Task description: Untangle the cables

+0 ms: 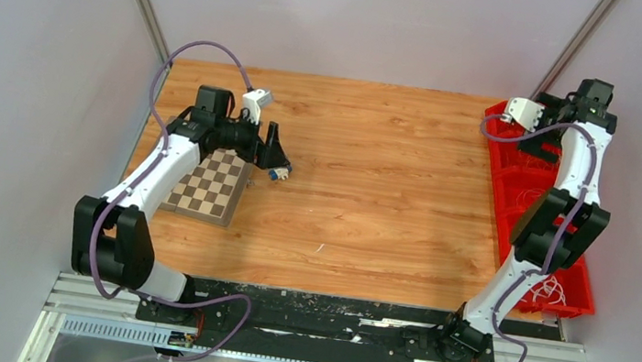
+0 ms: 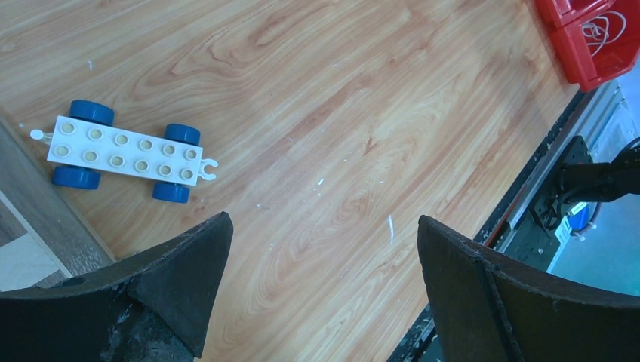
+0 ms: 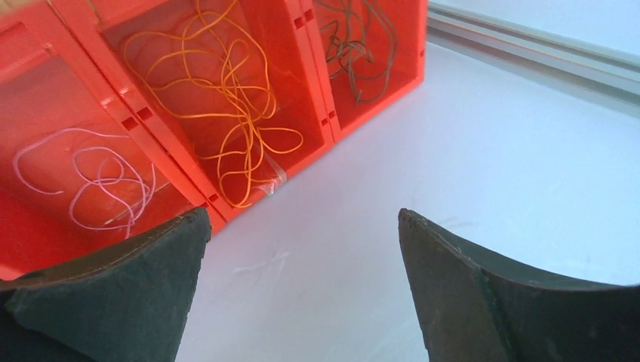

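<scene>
Grey walls are seen around a wood-grain counter (image 1: 371, 196), along whose right edge a red plastic compartment tray (image 1: 574, 290) is set. A brown-and-cream chequered board (image 1: 211, 184) is laid near the left edge. Both claws are spread wide and empty: the left claw (image 2: 323, 226) beside a white studded brick chassis on blue wheels (image 2: 124, 151), the right claw (image 3: 302, 219) by the tray. The cables (image 3: 226, 113) are kept in separate compartments: orange, whitish-pink, dark brown.

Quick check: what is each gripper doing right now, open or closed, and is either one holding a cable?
Left gripper: open, holding nothing.
Right gripper: open, holding nothing.
</scene>
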Robot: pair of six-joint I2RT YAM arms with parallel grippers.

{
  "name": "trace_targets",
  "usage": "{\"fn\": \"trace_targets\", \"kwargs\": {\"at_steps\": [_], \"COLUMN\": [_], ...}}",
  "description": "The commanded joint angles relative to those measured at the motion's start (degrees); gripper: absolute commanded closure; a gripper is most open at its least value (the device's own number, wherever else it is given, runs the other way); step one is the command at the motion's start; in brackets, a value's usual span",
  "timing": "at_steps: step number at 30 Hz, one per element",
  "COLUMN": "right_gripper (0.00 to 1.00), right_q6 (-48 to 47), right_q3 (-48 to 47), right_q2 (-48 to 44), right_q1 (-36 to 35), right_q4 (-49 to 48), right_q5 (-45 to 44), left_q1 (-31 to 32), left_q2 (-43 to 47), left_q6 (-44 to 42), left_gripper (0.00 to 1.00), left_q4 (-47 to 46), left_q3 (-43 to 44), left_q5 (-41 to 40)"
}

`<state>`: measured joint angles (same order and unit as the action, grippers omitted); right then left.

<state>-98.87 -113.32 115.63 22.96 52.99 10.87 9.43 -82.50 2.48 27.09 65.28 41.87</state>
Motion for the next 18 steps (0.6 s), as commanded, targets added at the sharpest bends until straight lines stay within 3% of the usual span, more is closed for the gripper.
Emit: {"fn": "trace_targets", "kwargs": {"at_steps": [1,6,11,15,18], "right_gripper": [0.0,0.0,0.0,0.0,0.0], "right_q6": [11.3,30.7,51.7,71.4,82.1], "right_q3": [-4.2,-8.5,-9.6,-6.2,1.8], "right_q2": [-6.2,-7.2,-6.2,-5.6,-7.0], "right_q1": [-3.5,-12.8,-22.4,-25.8,-25.5], "right_q4": [2.8,3.4,2.7,-0.1,-2.7], "right_q5": [5.1,2.3,2.3,8.1,12.6], "left_q1": [-1.2,-4.9,-7.5,-8.0,-8.5], "left_q2": [3.1,3.0,-2.7,-10.1,-13.2], "left_q6": [2.1,3.4,0.0,-4.5,-6.8], "left_gripper": [0.0,0.0,0.0,0.0,0.0], "left_q4": [-2.6,-0.7,11.2,24.4,28.9], "left_q3": [-0.4,5.1,17.0,31.2,40.7], "left_q5": [0.2,0.4,-0.2,-3.6,-7.8]}}
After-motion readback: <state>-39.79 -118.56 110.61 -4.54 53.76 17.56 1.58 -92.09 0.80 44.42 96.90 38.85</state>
